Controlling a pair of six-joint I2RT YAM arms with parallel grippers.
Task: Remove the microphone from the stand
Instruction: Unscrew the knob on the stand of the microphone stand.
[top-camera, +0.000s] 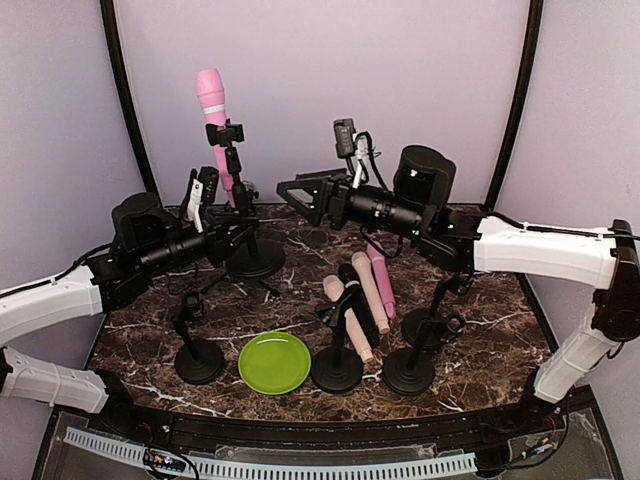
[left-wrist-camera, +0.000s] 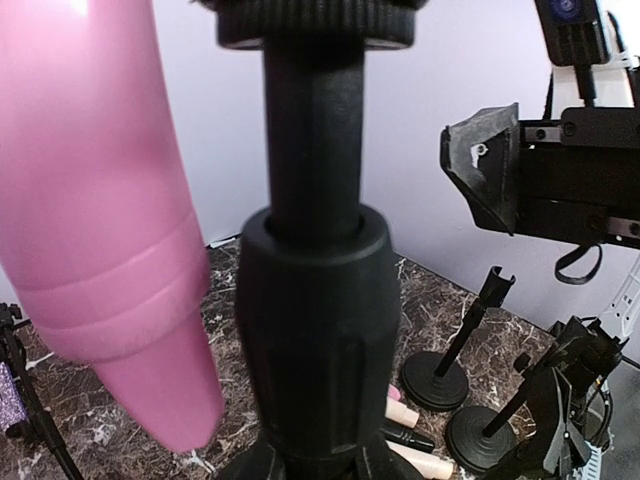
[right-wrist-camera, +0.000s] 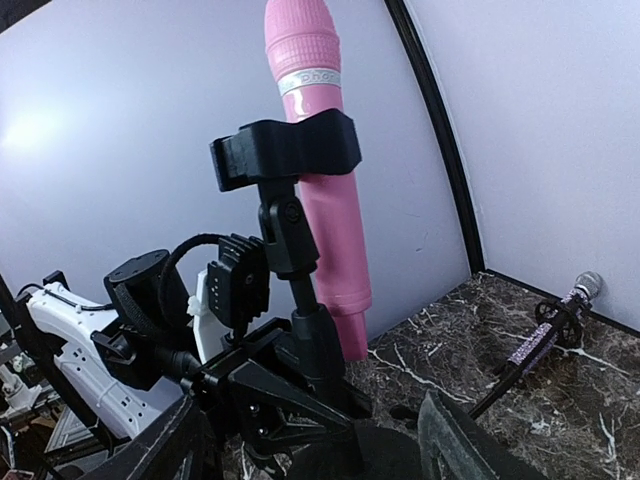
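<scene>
Lighting: bright, even, diffuse; pale glow on backdrop (right-wrist-camera: 60, 130), right wrist view. Shadows: soft, on table (top-camera: 500, 310). Glare: sheen on pink microphone (left-wrist-camera: 90, 200). Focus: stand (left-wrist-camera: 315, 300) blurred close-up, left wrist view. Distortion: 2 frame poles (top-camera: 122, 90) bowed, top view.

Robot test booth: lilac backdrop (top-camera: 400, 80), marble-patterned tabletop (top-camera: 500, 320).

Pink white-banded microphone (top-camera: 212, 110), upright and head-up, clipped atop black round-based stand (top-camera: 256, 259), tail poking below the clip. Planted on dark marbled worktop (top-camera: 480, 300) around eleven o'clock, rear left.
</scene>
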